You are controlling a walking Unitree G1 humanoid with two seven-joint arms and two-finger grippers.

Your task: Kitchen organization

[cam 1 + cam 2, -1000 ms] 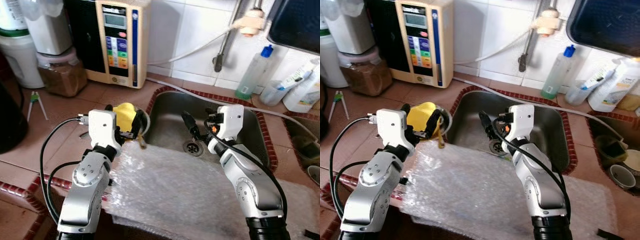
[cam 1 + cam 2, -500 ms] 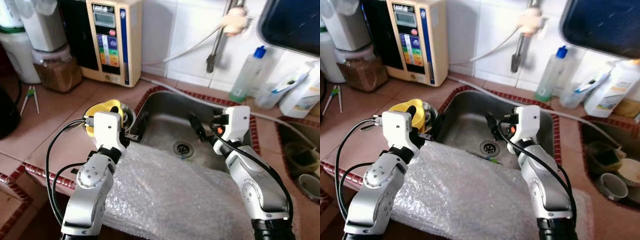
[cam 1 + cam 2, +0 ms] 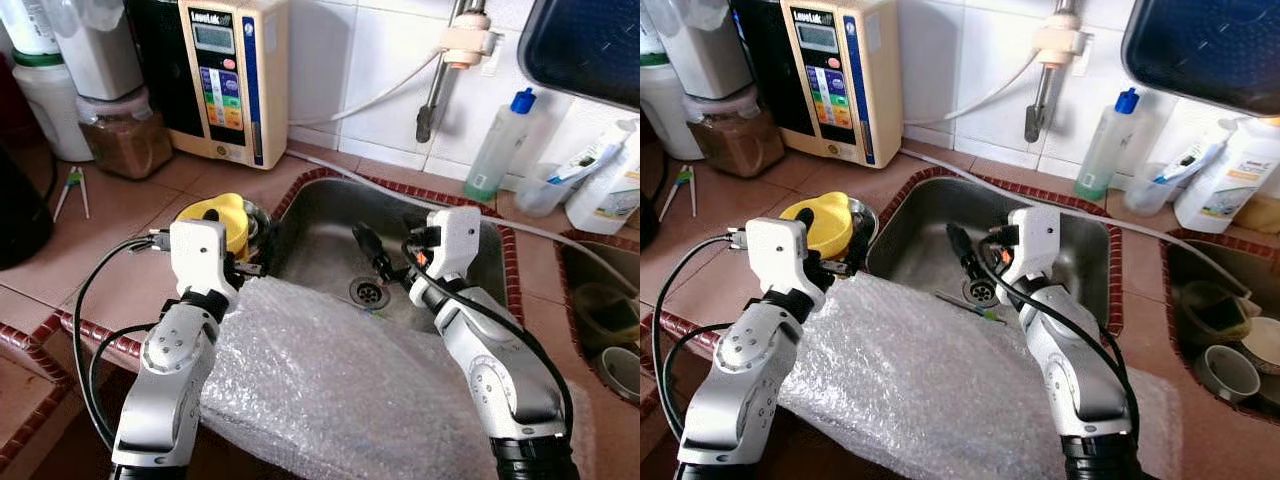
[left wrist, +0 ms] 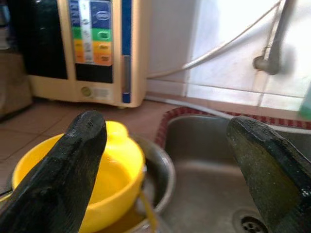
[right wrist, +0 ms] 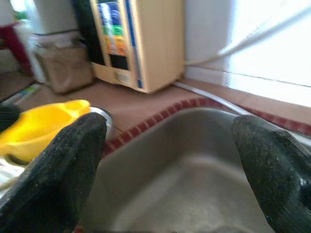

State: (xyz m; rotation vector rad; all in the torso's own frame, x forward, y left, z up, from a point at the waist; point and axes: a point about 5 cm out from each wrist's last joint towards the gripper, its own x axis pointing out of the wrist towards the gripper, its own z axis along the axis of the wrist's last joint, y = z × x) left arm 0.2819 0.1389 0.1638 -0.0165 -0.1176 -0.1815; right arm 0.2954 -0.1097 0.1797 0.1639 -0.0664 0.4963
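Left tool (image 4: 165,160): I see its fingers spread wide with nothing between them, just beside the yellow bowl (image 3: 225,215); half a second ago it sat nearer the sink.
Right tool (image 5: 170,160): fingers wide apart, empty, over the steel sink (image 3: 330,235).
Yellow bowl: sits in a metal bowl (image 4: 163,179) on the tiled surface (image 3: 120,235), left of the sink.
Bubble wrap (image 3: 330,390): draped over the surface's front edge, as before.
View: shifted since earlier.

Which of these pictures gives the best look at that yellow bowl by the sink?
The left wrist view: the yellow bowl sits close up in a metal bowl, between the left gripper's open fingers. Both eye views show it smaller, and the right wrist view blurred.
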